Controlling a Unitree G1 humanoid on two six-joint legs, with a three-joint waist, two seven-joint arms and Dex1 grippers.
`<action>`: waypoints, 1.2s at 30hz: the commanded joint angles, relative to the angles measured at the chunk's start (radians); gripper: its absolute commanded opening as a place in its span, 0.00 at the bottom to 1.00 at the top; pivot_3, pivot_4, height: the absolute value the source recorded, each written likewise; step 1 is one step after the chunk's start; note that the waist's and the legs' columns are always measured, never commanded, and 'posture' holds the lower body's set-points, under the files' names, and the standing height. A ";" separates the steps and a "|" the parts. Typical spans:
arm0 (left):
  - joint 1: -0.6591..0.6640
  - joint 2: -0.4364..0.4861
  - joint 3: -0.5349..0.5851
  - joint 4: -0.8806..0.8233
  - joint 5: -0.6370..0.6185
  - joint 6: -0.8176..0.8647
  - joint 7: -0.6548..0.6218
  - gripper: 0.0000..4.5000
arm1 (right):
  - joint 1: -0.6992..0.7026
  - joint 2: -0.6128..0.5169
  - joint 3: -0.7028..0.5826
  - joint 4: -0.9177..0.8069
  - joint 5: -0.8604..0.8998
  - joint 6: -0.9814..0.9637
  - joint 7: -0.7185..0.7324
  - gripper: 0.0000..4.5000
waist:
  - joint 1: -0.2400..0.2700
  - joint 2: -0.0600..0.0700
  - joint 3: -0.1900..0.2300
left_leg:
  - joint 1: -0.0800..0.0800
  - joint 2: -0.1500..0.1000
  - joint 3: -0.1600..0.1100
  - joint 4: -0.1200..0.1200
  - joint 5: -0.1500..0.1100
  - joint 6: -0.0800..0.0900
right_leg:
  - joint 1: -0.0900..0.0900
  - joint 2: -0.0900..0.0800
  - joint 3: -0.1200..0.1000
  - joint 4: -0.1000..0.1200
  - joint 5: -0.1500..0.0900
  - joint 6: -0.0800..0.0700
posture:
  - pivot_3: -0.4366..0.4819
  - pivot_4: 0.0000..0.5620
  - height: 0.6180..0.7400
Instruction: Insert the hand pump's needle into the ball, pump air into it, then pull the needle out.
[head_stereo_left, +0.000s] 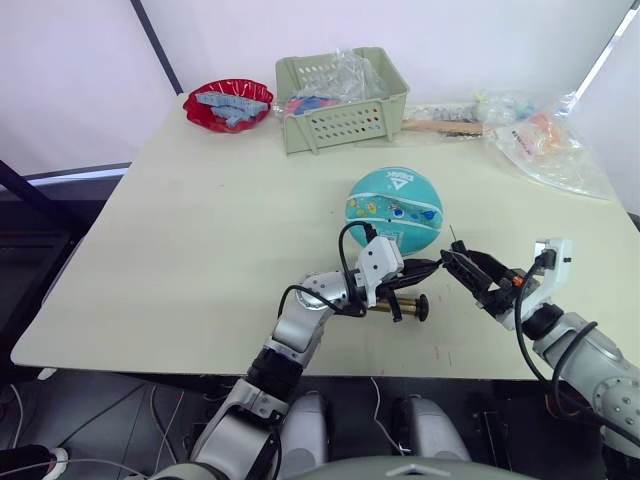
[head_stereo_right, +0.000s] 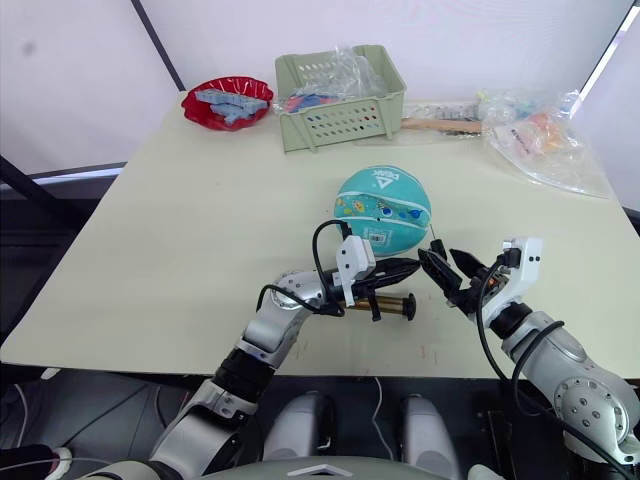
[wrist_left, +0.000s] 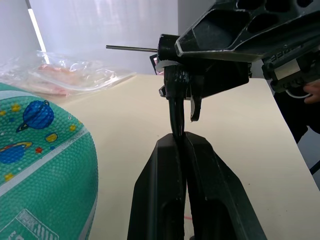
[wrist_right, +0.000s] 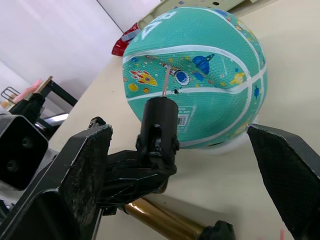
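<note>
The teal ball (head_stereo_left: 395, 208) rests on the table right of centre. In front of it lies the bronze hand pump (head_stereo_left: 400, 305), its black hose (wrist_left: 176, 115) rising between my left gripper's (head_stereo_left: 425, 268) fingers, which are shut on it just below the black fitting (wrist_right: 159, 130). The thin needle (wrist_right: 166, 85) sticks out of the fitting toward the ball's seam and is still clear of the surface. My right gripper (wrist_right: 177, 131) is open wide, with the fitting between its fingers, nearer one finger (wrist_right: 85, 165).
A green basket (head_stereo_left: 340, 100) with plastic-wrapped items stands at the back, with a red bowl (head_stereo_left: 228, 105) to its left. Clear plastic bags (head_stereo_left: 545, 135) lie at the back right. The table's front edge (head_stereo_left: 300, 365) runs just in front of the pump.
</note>
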 joint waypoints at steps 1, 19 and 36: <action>0.003 -0.009 -0.007 -0.031 -0.004 -0.023 0.002 0.00 | 0.000 -0.006 -0.015 -0.017 -0.003 -0.020 0.021 0.81 | 0.000 0.000 0.000 | 0.000 0.000 0.000 0.000 0.000 0.000 | 0.000 0.000 0.000 0.000 0.000 0.000 | 0.48 0.27 0.98; 0.001 0.004 -0.004 0.003 0.000 -0.043 0.000 0.00 | -0.004 -0.005 -0.016 -0.011 -0.040 -0.023 0.062 0.07 | 0.000 0.000 0.000 | 0.000 0.000 -0.001 0.000 0.000 0.000 | 0.000 0.000 0.000 0.000 0.000 0.000 | 0.48 0.27 0.98; -0.057 0.117 0.093 -0.159 -0.108 0.077 -0.071 0.99 | 0.052 -0.159 -0.044 -0.005 -0.190 -0.115 0.347 0.07 | 0.000 0.000 0.000 | 0.000 0.000 -0.001 0.000 0.000 0.000 | 0.000 0.000 0.000 0.000 0.000 0.000 | 0.48 0.27 0.98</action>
